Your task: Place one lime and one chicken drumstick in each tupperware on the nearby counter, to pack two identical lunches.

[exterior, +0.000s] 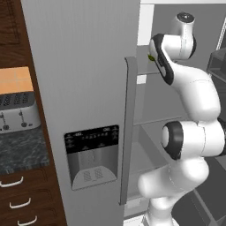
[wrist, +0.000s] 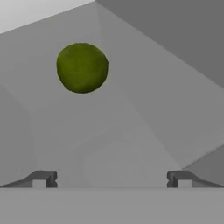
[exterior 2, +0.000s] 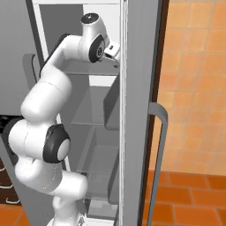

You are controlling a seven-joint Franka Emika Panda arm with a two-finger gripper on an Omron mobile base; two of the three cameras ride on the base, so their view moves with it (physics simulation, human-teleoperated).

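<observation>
A round green lime lies on a grey fridge shelf, ahead of my gripper and to its upper left in the hand view. The gripper is open, its two dark fingertips spread wide with nothing between them, still apart from the lime. In the left base view a sliver of the lime peeks out beside my arm's upper link. My hand reaches into the upper part of the open fridge. The chicken drumstick and the tupperware are out of view. A stretch of the dark marbled counter lies at the left.
The grey fridge door with a dispenser panel and a long handle stands close on my left. The other fridge door with its handle is close on my right. A silver toaster stands on the counter.
</observation>
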